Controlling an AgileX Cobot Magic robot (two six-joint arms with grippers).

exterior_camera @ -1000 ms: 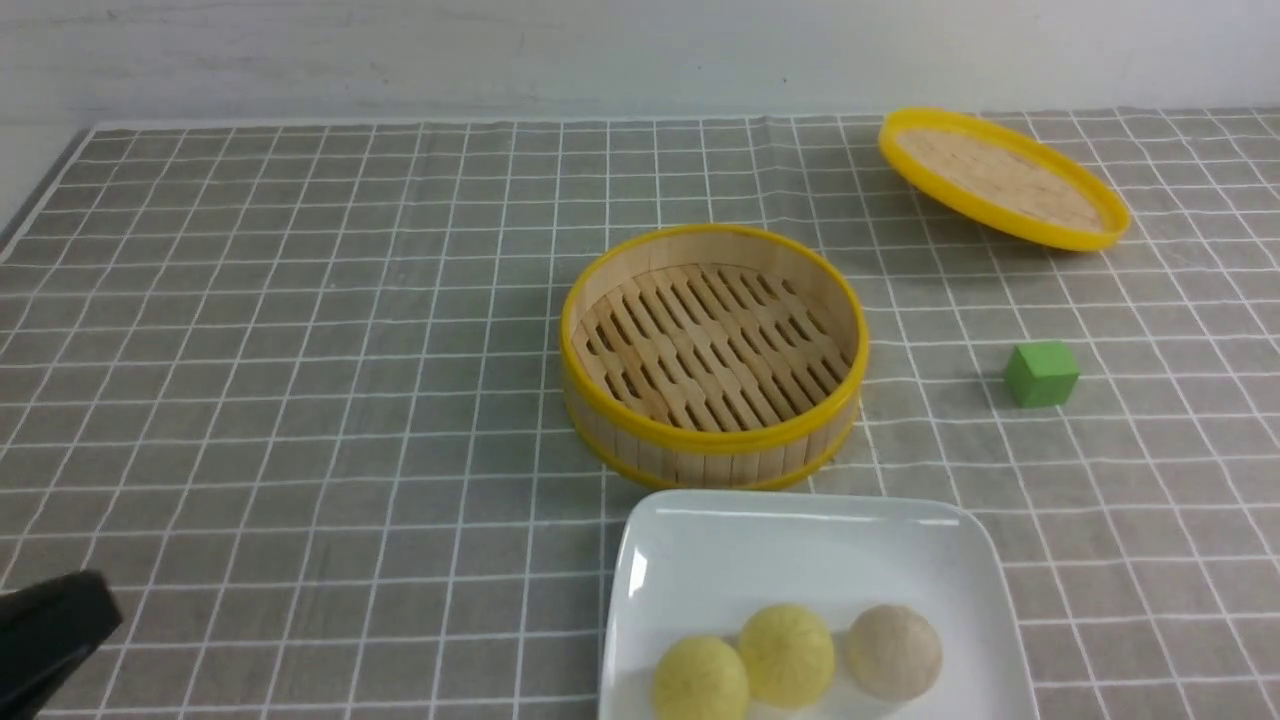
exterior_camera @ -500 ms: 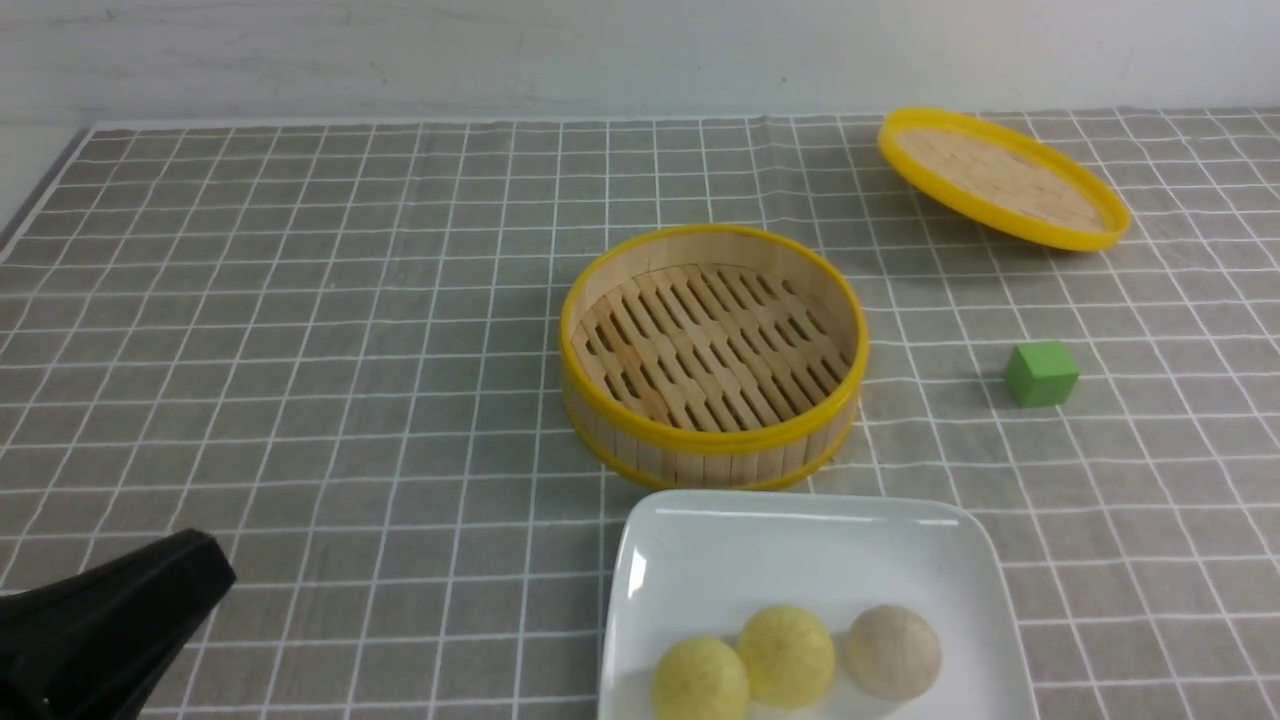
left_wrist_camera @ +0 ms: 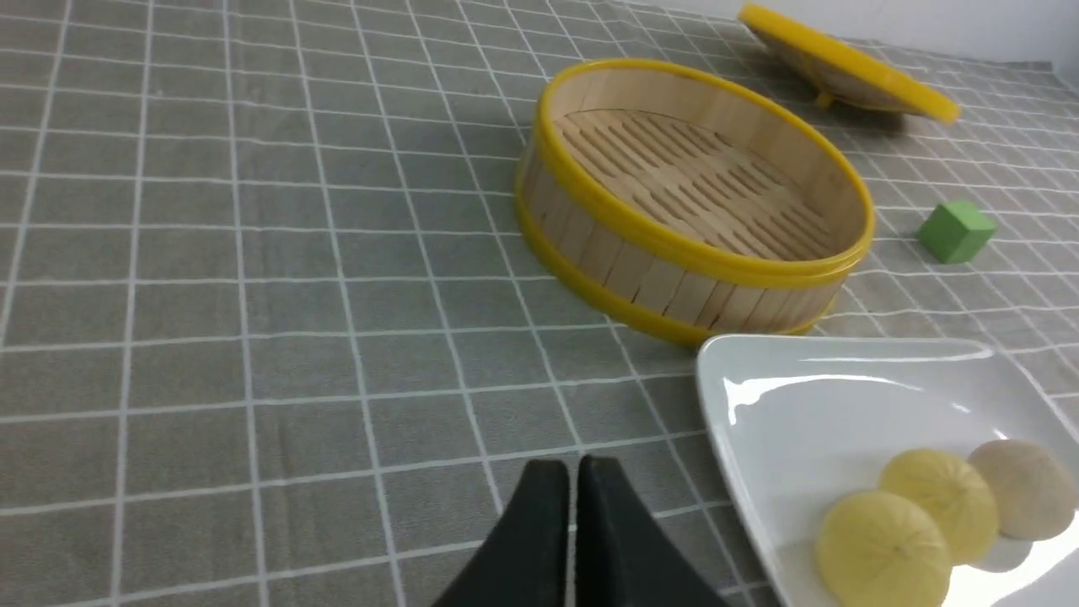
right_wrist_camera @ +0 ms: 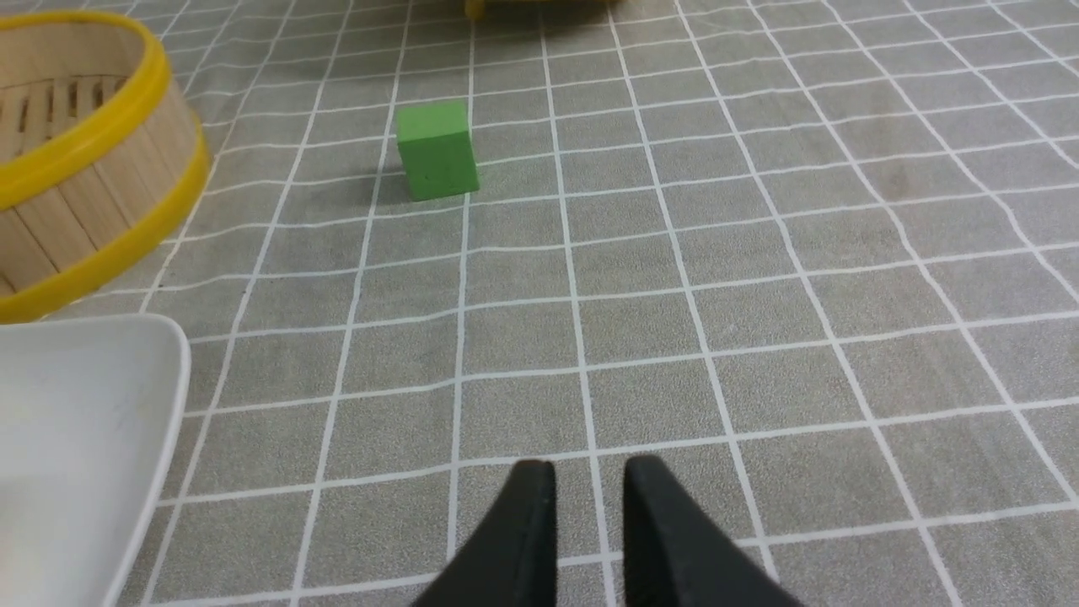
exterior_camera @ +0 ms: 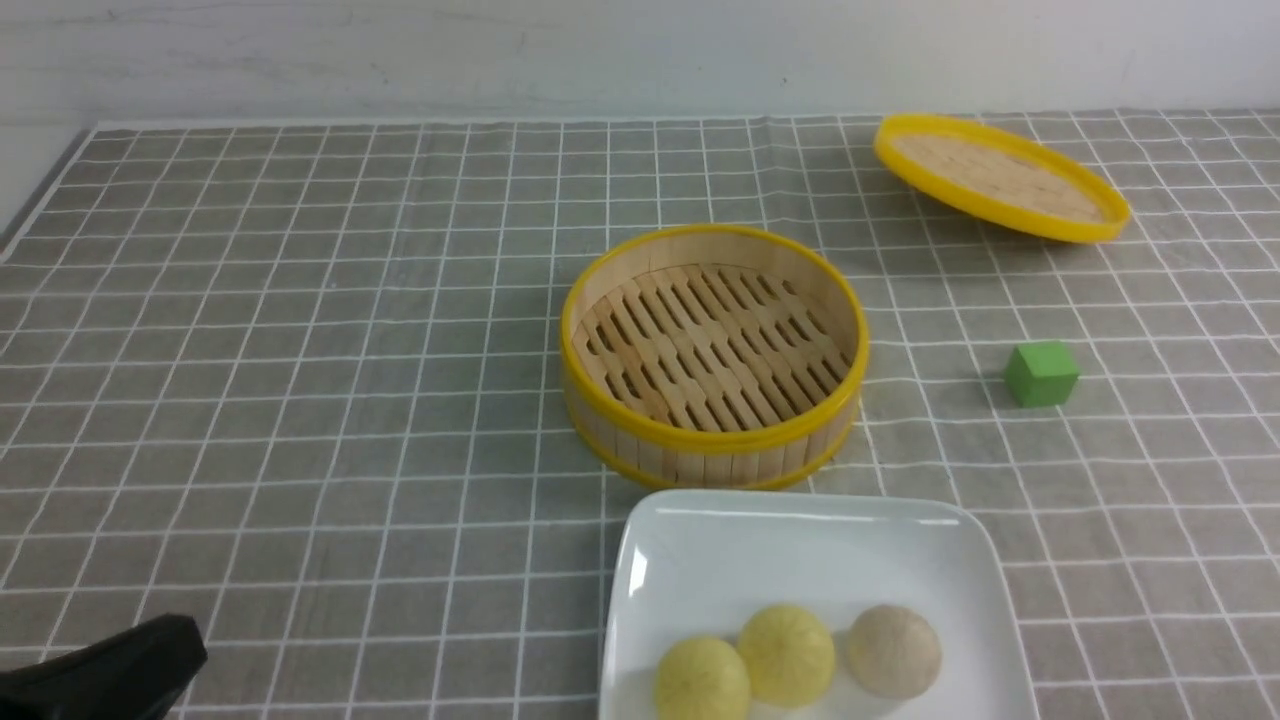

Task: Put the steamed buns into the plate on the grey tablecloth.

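Three steamed buns lie in a row in the white plate point(exterior_camera: 800, 560) on the grey tablecloth point(exterior_camera: 300, 350): two pale yellow buns point(exterior_camera: 701, 680) point(exterior_camera: 786, 655) and one beige bun point(exterior_camera: 893, 650). They also show in the left wrist view point(left_wrist_camera: 881, 548). My left gripper point(exterior_camera: 150, 655) is low at the near left, apart from the plate; in the left wrist view point(left_wrist_camera: 573, 468) it is shut and empty. My right gripper point(right_wrist_camera: 590, 472) is out of the front view. It hovers over bare cloth beside the plate's corner point(right_wrist_camera: 84, 421), open by a narrow gap and empty.
An empty round bamboo steamer point(exterior_camera: 700, 455) with a yellow rim stands just behind the plate. Its yellow-rimmed lid point(exterior_camera: 1000, 178) lies tilted at the far right. A green cube point(exterior_camera: 1041, 373) sits right of the steamer, ahead of my right gripper point(right_wrist_camera: 437, 150).
My left gripper came further into view half a second ago, then drew back down toward the near left corner. The buns, plate and steamer have not moved.
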